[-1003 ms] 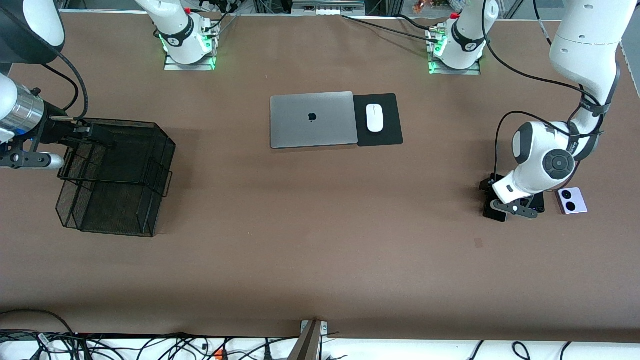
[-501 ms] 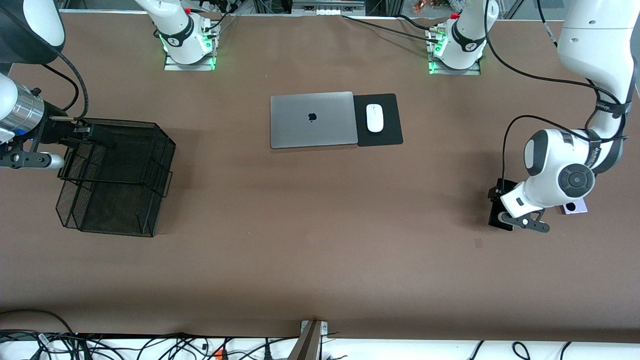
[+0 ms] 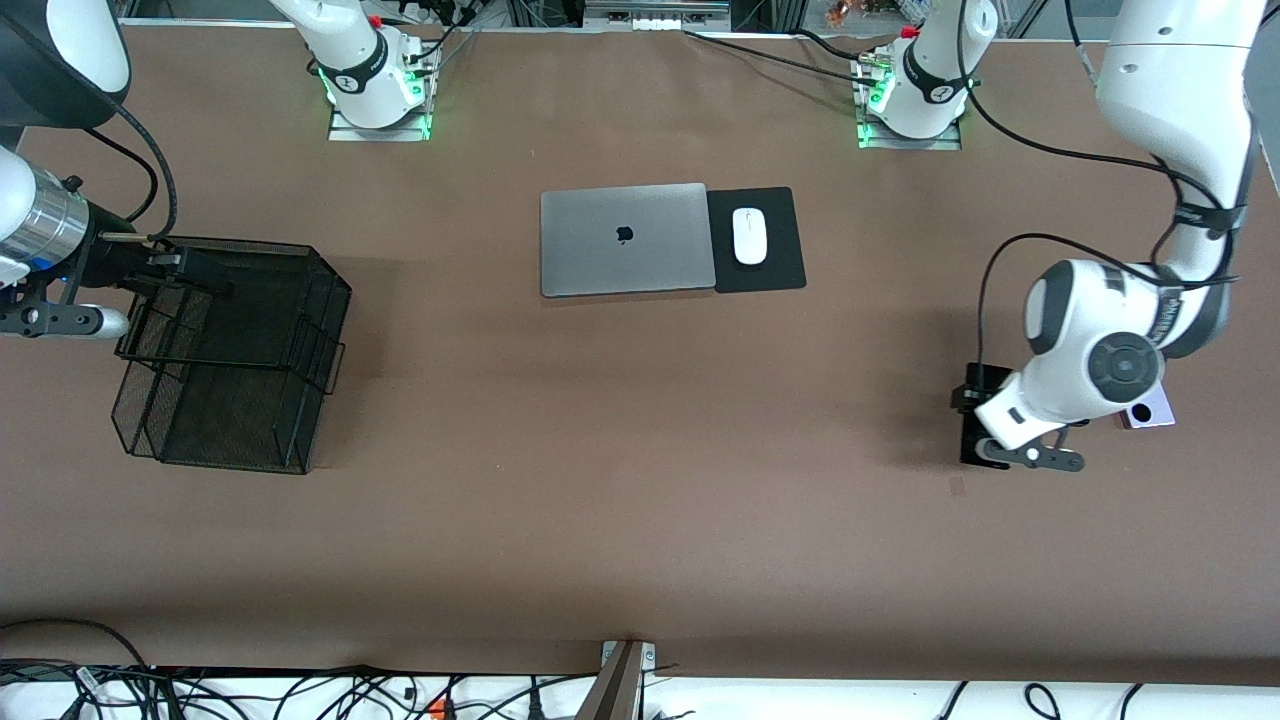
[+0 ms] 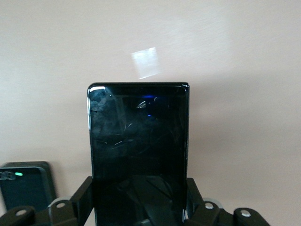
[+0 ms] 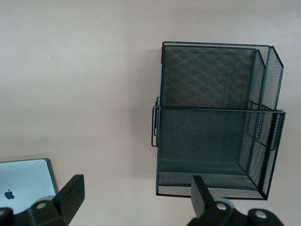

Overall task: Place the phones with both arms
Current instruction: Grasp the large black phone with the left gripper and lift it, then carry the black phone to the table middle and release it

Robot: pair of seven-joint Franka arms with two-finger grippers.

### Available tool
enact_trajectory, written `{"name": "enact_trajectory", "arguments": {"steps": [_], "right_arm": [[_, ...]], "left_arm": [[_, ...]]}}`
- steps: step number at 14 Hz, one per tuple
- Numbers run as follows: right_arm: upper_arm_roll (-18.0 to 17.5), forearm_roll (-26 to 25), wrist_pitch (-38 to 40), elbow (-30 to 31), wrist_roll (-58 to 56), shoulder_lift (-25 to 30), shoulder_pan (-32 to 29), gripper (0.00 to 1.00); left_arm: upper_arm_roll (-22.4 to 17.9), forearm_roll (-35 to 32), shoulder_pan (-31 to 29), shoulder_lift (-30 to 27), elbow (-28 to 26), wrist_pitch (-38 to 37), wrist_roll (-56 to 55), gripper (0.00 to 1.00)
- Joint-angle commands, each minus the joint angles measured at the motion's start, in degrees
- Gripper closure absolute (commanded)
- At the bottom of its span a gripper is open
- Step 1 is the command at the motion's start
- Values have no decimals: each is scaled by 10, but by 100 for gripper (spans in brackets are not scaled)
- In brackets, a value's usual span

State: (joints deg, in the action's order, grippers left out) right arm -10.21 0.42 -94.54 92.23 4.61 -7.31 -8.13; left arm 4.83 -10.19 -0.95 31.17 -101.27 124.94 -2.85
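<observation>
my left gripper [image 4: 141,207] has just clamped its fingers on the long black phone [image 4: 138,146] and carried it off toward 7 o'clock; pickup looks done, transfer to the mesh basket [image 3: 235,350] remains. my right gripper [image 5: 136,197] waits spread wide over the basket, holding nothing

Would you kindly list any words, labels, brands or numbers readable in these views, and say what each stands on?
No readable words or numbers anywhere.
Apple logo, no lettering: on the grey laptop lid.
Small marks on the arm bands near the bases: too small to read.
Long black phone in the left gripper: no text.
</observation>
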Motion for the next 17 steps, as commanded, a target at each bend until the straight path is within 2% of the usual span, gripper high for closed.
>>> {"name": "enact_trajectory", "arguments": {"steps": [1, 3, 7, 13, 17], "right_arm": [[-3, 11, -3, 0, 1, 1, -3, 0], [-3, 11, -3, 1, 1, 1, -3, 0], [-3, 11, -2, 1, 1, 1, -3, 0], [-3, 11, -2, 1, 1, 1, -3, 0], [-3, 11, -2, 1, 1, 1, -3, 0]], "left_arm": [[-3, -4, 55, 10, 25, -10, -95, 64], [-3, -4, 91, 22, 41, -10, -156, 64], [-3, 10, 179, 78, 110, -11, -271, 65], [-3, 20, 260, 128, 150, -9, -353, 67], [-3, 70, 311, 182, 241, -10, -374, 67]]}}
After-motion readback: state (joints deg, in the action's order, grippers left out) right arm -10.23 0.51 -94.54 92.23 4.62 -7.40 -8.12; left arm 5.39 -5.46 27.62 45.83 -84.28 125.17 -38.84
